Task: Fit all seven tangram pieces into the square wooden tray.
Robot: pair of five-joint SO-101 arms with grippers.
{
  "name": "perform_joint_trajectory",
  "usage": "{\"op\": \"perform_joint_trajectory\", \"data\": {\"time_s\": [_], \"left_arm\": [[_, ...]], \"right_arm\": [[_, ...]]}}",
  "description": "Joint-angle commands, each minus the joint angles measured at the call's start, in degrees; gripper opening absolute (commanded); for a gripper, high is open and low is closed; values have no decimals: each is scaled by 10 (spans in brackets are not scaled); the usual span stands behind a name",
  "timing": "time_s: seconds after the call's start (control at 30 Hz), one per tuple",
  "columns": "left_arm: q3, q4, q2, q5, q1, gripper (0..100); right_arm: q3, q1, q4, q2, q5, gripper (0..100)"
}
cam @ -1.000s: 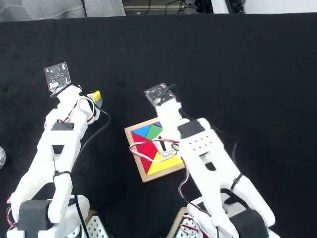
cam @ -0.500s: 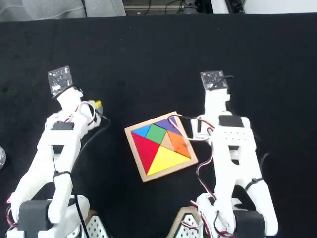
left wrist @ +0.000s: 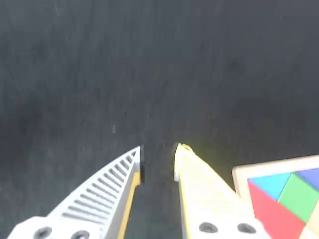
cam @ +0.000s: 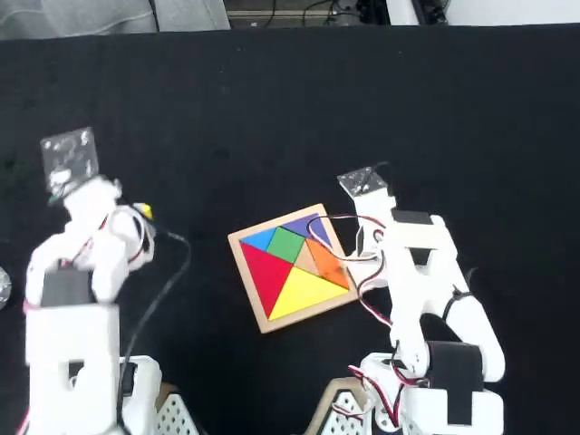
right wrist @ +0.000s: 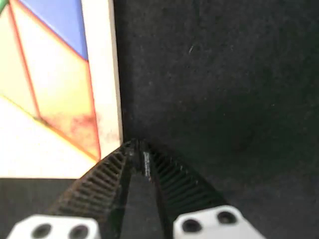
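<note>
The square wooden tray (cam: 246, 283) lies mid-table, turned at an angle. Blue, green, purple, orange, tan, red (cam: 265, 272) and yellow (cam: 304, 292) tangram pieces fill it edge to edge. My right arm (cam: 410, 263) stands just right of the tray. Its gripper (right wrist: 138, 149) is shut on nothing, its tips over the black cloth right beside the tray's rim (right wrist: 103, 74). My left arm (cam: 86, 245) is at the far left. The left gripper (left wrist: 158, 160) hangs over bare cloth with a narrow gap between its fingers. The tray's corner (left wrist: 264, 171) is off to its side.
Black cloth covers the table (cam: 362, 100). The arm bases (cam: 362, 412) sit at the near edge. A small round metal object (cam: 4, 286) lies at the table's left border. Grey cloth and cables lie beyond the far edge.
My right arm moved off the tray, swung right and then drew back beside it. My left arm swung left and pulled back toward its base. All the tray's pieces now show.
</note>
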Motion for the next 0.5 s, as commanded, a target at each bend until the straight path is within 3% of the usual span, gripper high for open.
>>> {"op": "perform_joint_trajectory", "data": {"time_s": [0.0,0.23,0.47], "left_arm": [[44,10,-157,-40,-7,121],[184,5,-275,-62,-35,121],[270,-63,-314,-62,-85,123]], "right_arm": [[-2,-36,36,1,12,11],[-3,-142,64,0,-5,11],[-29,-192,70,0,-17,11]]}}
